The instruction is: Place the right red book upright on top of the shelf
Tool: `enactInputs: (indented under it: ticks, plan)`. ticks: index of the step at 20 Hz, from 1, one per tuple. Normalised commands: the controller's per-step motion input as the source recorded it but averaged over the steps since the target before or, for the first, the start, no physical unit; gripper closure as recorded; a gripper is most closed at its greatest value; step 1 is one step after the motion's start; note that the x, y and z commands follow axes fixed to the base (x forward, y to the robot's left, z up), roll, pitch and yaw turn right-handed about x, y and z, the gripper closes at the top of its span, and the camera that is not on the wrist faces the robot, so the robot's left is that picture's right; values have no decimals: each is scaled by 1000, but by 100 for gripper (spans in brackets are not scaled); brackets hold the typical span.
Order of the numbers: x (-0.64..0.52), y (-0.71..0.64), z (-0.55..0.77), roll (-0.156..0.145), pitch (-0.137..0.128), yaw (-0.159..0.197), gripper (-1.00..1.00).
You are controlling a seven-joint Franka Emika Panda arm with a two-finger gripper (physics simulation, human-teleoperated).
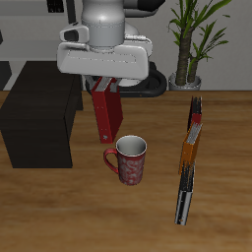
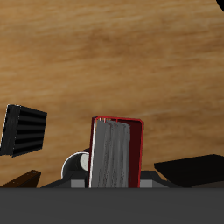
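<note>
Claw point(image 1: 104, 87) around right red book point(image 1: 103, 116), grey page edge wrist-view only.

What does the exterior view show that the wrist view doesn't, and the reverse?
Exterior only: the hand holding the right red book upright by its top end, clear of the table beside the shelf; the mug's patterned side; a potted plant; the whole row of thin books standing upright.

Wrist only: the book's pale grey page edge seen end-on, framed by its red cover.

Both: the red book, the mug close to it, and the wooden table.
</note>
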Motion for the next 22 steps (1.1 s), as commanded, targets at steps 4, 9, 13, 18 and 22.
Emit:
enactInputs:
  ticks: [4,9,13,18,22]
  plan:
    - [-493,-272,484,50,-34,9,100]
    - [-365,-355,224,6,-34,5,100]
    - [-388,-401,67,22,-9,-15,100]
    - [-397,-405,114,8,-19,20,100]
    - [-491,-494,123,-1,-27,19,100]
